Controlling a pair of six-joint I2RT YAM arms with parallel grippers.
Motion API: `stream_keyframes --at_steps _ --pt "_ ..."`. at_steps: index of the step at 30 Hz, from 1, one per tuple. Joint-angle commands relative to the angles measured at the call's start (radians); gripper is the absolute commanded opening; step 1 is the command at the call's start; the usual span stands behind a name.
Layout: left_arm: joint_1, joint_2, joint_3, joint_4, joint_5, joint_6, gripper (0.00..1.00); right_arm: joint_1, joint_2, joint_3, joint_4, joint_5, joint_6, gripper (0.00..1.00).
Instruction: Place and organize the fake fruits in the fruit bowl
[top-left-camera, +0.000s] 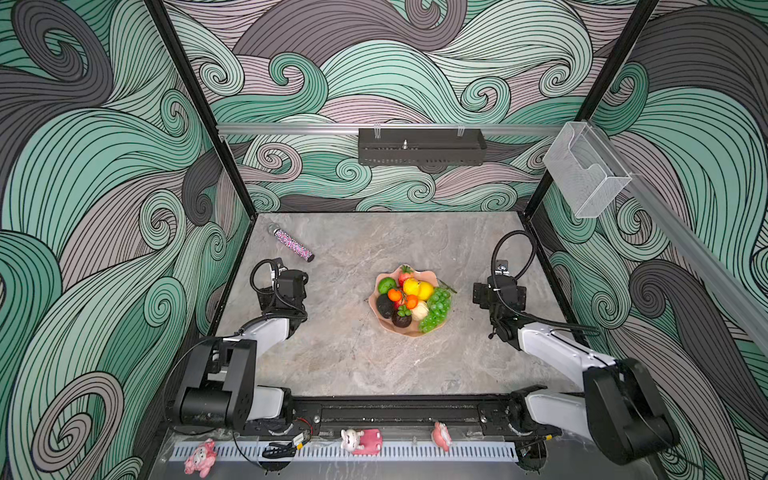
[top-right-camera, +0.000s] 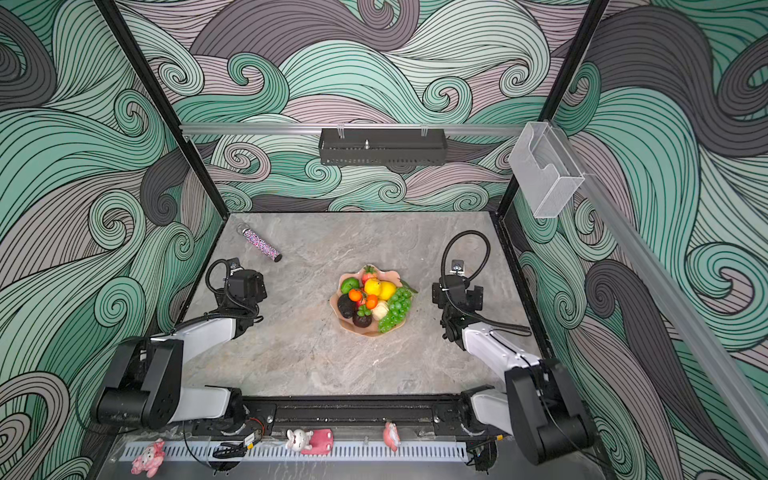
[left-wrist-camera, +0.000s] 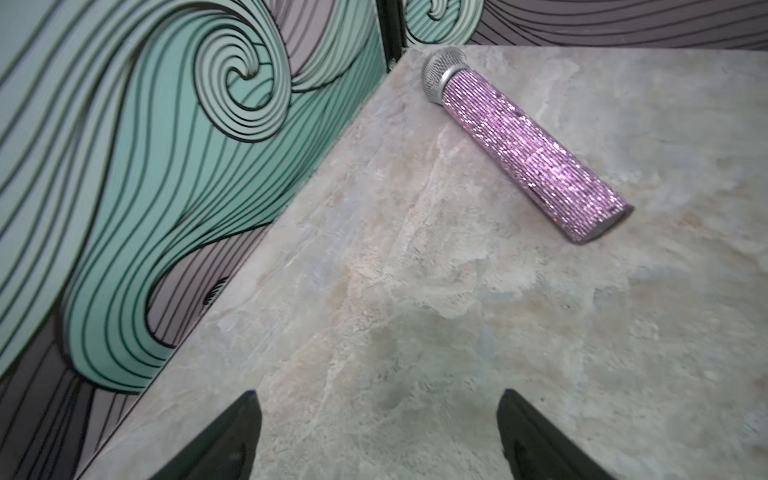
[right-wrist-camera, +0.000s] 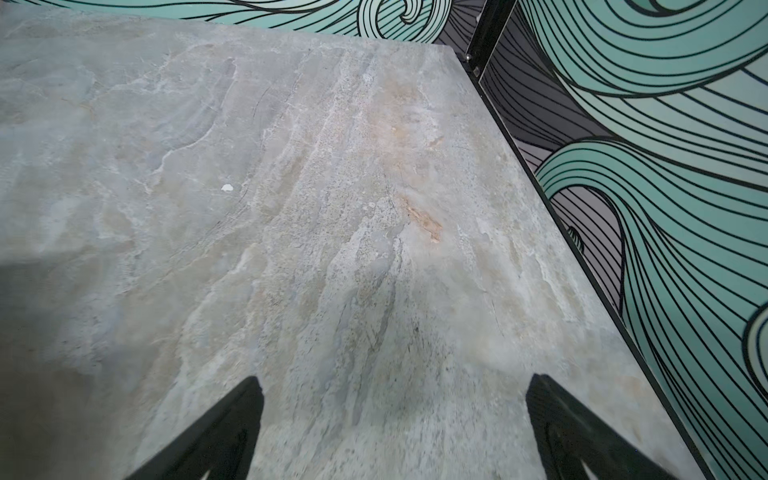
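Fake fruits (top-left-camera: 415, 291) sat piled in fruit bowl (top-left-camera: 409, 331), frame centre. Left claw (left-wrist-camera: 378, 415) and right claw (right-wrist-camera: 395, 386) both apart, empty, over tabletop (right-wrist-camera: 291, 208).

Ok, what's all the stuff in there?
fruit bowl: one, salmon pink, table middle
grape bunch: one, green, bowl's right side
lemons: two, yellow, far part of bowl
oranges: two, orange, bowl's middle
lime: one, green, bowl's far left
avocado: one, dark, bowl's left
mangosteen: one, dark, bowl's near side
pear: one, cream, beside the grapes
strawberry: one, red, bowl's far edge
microphone: one, sparkly pink-purple, table's far left corner
tray: one, black, back wall rail
box: one, clear, right wall rail
toy figures: three, pink, front ledge
left arm: one, black and white, left of bowl, jaws open
right arm: one, black and white, right of bowl, jaws open
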Motion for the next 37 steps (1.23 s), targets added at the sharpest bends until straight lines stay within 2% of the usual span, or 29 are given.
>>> stream_keyframes --at_steps 1,3,5,6,7,8,9,10,12,15,18,32,37 --pt "0.027 0.013 0.018 0.131 0.154 0.073 0.91 -0.018 0.065 -0.038 0.34 -0.041 -0.107 1.0" --pt "0.056 0.027 0.001 0.189 0.221 0.084 0.91 -0.026 0.068 -0.041 0.364 -0.114 -0.14 1.0" --pt "0.118 0.097 -0.043 0.314 0.293 0.018 0.91 -0.034 0.085 -0.065 0.451 -0.164 -0.176 1.0" --pt "0.144 0.135 -0.059 0.398 0.363 0.038 0.92 -0.046 0.09 -0.078 0.48 -0.209 -0.192 1.0" --pt "0.15 0.153 -0.053 0.406 0.437 0.077 0.91 -0.061 0.109 -0.094 0.53 -0.252 -0.195 1.0" --pt "0.15 0.157 -0.027 0.359 0.455 0.075 0.91 -0.081 0.138 -0.106 0.582 -0.274 -0.184 1.0" --pt "0.146 0.141 -0.011 0.292 0.449 0.062 0.92 -0.105 0.177 -0.111 0.629 -0.308 -0.165 1.0" --pt "0.148 0.148 -0.018 0.319 0.457 0.068 0.98 -0.126 0.219 -0.116 0.674 -0.348 -0.154 1.0" --pt "0.147 0.146 -0.016 0.312 0.46 0.067 0.99 -0.148 0.271 -0.101 0.698 -0.356 -0.129 1.0" --pt "0.147 0.146 -0.015 0.308 0.458 0.067 0.99 -0.164 0.252 -0.058 0.585 -0.375 -0.113 1.0" --pt "0.148 0.145 -0.016 0.31 0.458 0.067 0.99 -0.167 0.267 -0.053 0.602 -0.24 -0.057 1.0" --pt "0.147 0.145 -0.018 0.314 0.455 0.069 0.99 -0.18 0.26 -0.035 0.549 -0.265 -0.05 1.0" --pt "0.146 0.144 -0.018 0.313 0.454 0.068 0.99 -0.178 0.256 -0.052 0.582 -0.261 -0.052 1.0"
